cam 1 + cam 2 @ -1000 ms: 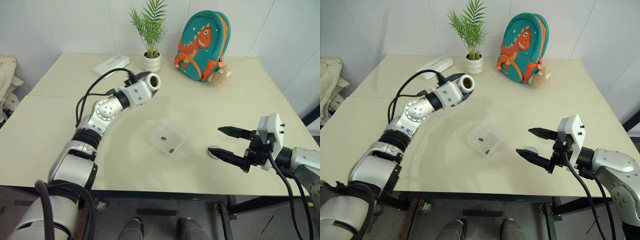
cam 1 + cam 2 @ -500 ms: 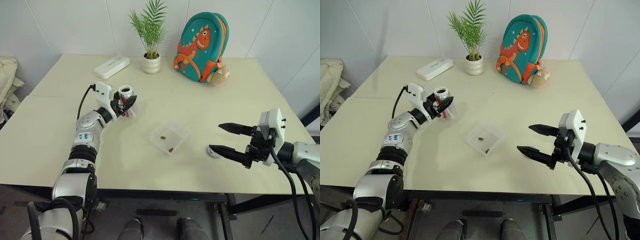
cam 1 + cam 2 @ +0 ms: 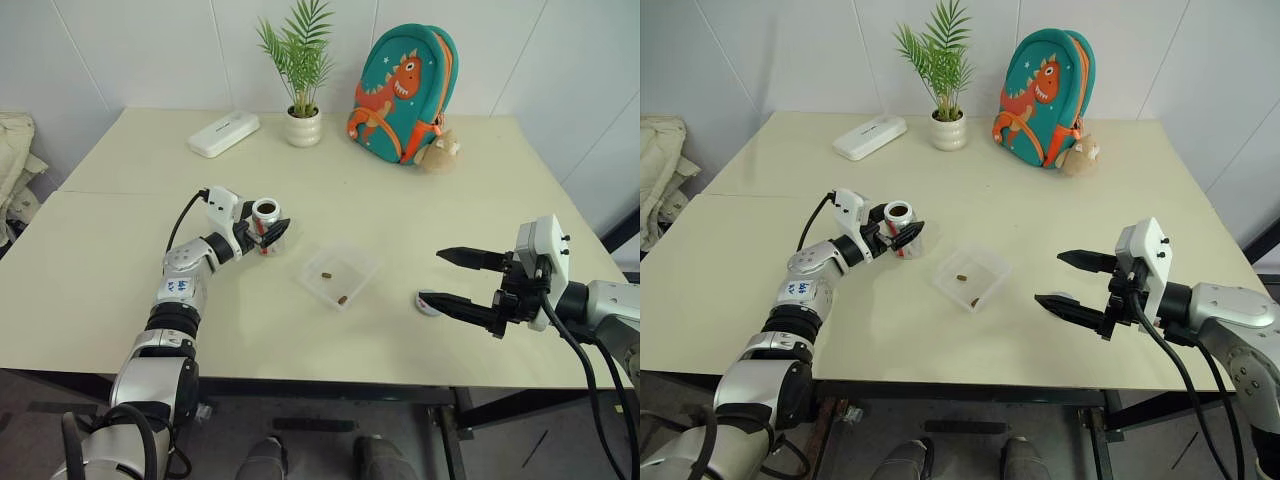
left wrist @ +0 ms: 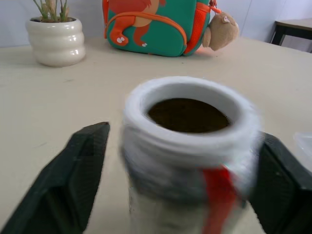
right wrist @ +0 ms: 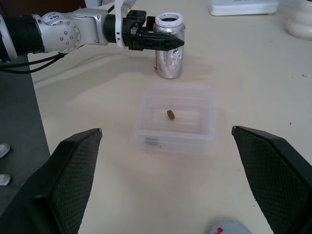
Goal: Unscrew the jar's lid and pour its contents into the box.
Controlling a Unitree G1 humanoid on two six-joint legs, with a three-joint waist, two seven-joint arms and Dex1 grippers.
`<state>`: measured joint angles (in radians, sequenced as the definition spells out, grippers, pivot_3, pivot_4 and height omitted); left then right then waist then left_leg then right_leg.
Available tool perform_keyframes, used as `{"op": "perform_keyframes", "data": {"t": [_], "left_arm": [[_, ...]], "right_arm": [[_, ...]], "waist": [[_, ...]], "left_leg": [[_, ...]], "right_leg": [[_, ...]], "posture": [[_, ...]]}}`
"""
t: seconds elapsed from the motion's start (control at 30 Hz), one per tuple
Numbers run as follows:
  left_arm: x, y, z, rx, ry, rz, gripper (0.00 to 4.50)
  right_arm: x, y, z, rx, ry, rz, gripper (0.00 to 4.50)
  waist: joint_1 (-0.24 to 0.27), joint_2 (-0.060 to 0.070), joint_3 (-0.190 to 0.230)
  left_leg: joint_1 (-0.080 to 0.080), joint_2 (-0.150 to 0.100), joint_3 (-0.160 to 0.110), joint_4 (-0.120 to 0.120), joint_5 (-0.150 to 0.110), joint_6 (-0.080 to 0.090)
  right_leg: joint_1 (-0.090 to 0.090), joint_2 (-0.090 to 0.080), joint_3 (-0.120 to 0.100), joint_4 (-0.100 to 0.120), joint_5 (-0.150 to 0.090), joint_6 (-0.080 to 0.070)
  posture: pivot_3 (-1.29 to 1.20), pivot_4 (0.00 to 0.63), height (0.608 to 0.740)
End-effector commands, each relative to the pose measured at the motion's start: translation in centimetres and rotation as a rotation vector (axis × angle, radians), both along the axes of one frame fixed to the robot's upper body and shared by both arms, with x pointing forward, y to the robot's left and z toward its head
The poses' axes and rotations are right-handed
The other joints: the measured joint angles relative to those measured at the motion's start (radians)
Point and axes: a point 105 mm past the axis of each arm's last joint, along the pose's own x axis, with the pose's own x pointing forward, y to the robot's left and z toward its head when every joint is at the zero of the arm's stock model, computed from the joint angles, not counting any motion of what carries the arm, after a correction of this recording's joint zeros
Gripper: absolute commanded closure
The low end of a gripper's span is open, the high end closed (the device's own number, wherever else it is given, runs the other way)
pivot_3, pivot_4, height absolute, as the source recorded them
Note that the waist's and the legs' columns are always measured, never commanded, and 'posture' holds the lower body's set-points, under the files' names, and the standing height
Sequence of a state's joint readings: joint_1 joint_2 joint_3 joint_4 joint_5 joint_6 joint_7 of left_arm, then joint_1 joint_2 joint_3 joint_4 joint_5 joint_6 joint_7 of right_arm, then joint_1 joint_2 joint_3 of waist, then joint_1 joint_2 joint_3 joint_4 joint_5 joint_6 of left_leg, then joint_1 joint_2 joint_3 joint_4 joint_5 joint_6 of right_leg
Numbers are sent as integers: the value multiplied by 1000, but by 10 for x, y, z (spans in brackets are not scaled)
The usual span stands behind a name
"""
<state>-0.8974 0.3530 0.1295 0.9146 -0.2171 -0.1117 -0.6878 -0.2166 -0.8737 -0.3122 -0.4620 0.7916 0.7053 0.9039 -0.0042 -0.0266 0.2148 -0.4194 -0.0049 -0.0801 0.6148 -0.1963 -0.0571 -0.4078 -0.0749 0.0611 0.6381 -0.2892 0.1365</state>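
Jar stands upright on the table, mouth up, lid off, left of the box, which holds two brown pellets. My left gripper brackets the jar, fingers spread apart. My right gripper hangs wide open, empty, over the lid.

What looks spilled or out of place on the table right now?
Nothing stands out. The jar stands upright without its lid, which lies on the table near the right gripper. The brown pellets sit inside the box.
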Motion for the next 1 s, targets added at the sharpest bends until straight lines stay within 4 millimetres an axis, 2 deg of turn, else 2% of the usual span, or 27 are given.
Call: {"op": "perform_keyframes", "data": {"t": [0.03, 0.2, 0.47, 0.6, 0.73, 0.87, 1.0], "left_arm": [[-3, -3, 10, 23, -58, -14, 22], [-6, 2, 10, 52, -72, 15, 22], [-33, 12, 7, 93, -37, -22, 22], [-45, 26, 2, 153, -2, -14, 22], [-55, 47, 7, 157, 18, 10, 22], [-81, 75, 31, 123, -7, -83, 22], [-90, 104, 48, 104, -36, -68, 22]], "right_arm": [[-1, 0, 8, -16, -26, 16, 0], [2, 1, 9, -23, -26, 23, 0], [3, 0, 8, -37, -4, 47, 0], [6, -4, 8, -50, 4, 52, 0], [6, -6, 11, -61, 8, 57, 0], [4, -10, 17, -75, 1, 52, 0], [3, -17, 14, -90, 16, 58, 0]], "waist": [[0, 0, 0], [1, 0, 0], [-1, 0, 0], [0, 0, 0], [0, 0, 0], [-15, 0, 0], [-20, 0, 0]], "left_leg": [[0, 0, 0, 0, 0, 0], [0, 0, 0, 0, 0, 0], [0, 0, 0, -1, 0, 0], [0, 1, 0, -1, 0, 0], [0, 1, 1, -1, 0, 1], [0, 2, 2, -4, 0, 0], [0, 2, 2, -5, 0, 1]], "right_leg": [[0, 0, 0, 0, 0, 0], [0, 0, 0, -1, 1, 0], [0, 0, 0, -1, 1, 0], [0, 0, 0, -2, 1, 0], [0, 0, 0, -3, 1, -1], [0, 0, 1, -6, 1, -2], [0, 0, 0, -9, -2, -7]], "posture": [[0, 150, 740], [0, 150, 740], [0, 150, 740], [0, 150, 740], [0, 150, 740], [0, 150, 740], [0, 150, 740]]}}
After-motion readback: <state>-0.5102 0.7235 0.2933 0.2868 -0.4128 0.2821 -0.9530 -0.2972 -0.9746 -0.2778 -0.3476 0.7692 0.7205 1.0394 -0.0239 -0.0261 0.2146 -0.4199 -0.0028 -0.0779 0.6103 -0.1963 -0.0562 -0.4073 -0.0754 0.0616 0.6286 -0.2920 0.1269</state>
